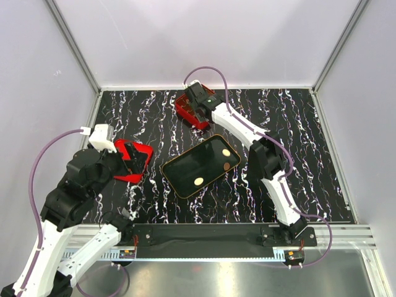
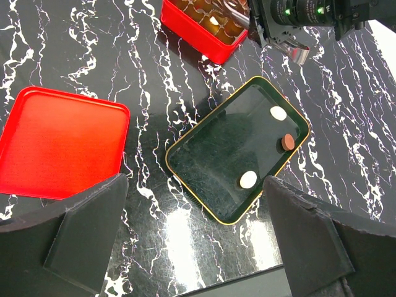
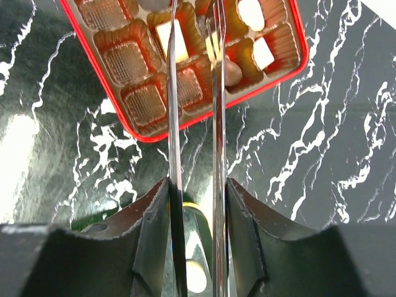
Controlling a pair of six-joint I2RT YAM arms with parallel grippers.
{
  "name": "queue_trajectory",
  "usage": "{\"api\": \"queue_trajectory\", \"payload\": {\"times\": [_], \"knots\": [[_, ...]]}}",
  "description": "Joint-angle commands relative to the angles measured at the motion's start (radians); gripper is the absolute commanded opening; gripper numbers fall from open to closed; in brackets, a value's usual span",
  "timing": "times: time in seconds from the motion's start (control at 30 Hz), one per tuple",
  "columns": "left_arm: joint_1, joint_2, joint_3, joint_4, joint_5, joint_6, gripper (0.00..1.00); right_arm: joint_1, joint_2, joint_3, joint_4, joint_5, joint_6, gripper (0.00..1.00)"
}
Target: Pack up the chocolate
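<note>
Right claw (image 3: 195, 189) was clenched on thin metal tongs (image 3: 173, 124), one finger pressing each blade from outside. The two blades ran forward side by side with a narrow gap between them and reached over the near part of the red box (image 3: 127, 62). Whether the tips held anything could not be told. Chocolate (image 3: 230, 71) lay in the box's cells: a brown piece just beside the right blade, a cream square (image 3: 263, 54) further right, another cream piece (image 3: 250, 12) near the top edge, and one partly hidden behind the left blade. Several cells nearer the camera were bare. The box sat at the far side of the counter (image 1: 297, 136), a black surface with white veining.

Left claw (image 2: 195, 182) hung released, its fingers spread wide with nothing between them, above the counter's left part. Below it on the left lay the red lid (image 2: 62, 142), flat. To the right of the lid, apart from it, the black gold-rimmed tray (image 2: 229, 142) lay at an angle in the middle of the counter, between the two arms. Three pieces rested in it: a cream one (image 2: 278, 113) and a brown one (image 2: 288, 142) close together at its far end, and a second cream one (image 2: 248, 179) nearer the arms.
</note>
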Motion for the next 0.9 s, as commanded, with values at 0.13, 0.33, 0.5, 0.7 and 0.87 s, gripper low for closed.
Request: {"api": "queue_trajectory", "payload": {"times": [0.13, 0.33, 0.5, 0.7, 0.87], "knots": [[0.004, -0.019, 0.025, 0.032, -0.014, 0.015, 0.99, 0.023, -0.243, -0.051, -0.099, -0.022, 0.009, 0.46], [0.004, -0.032, 0.025, 0.027, -0.017, 0.012, 0.99, 0.144, -0.514, -0.377, -0.185, -0.105, 0.000, 0.47], [0.004, -0.042, 0.019, 0.021, -0.020, 0.004, 0.99, 0.266, -0.675, -0.632, -0.216, -0.197, 0.095, 0.48], [0.004, -0.049, 0.017, 0.014, -0.015, -0.007, 0.99, 0.365, -0.812, -0.792, -0.208, -0.290, 0.171, 0.52], [0.004, -0.063, 0.011, 0.004, -0.015, -0.018, 0.99, 0.406, -0.844, -0.858, -0.197, -0.304, 0.183, 0.54]]}}
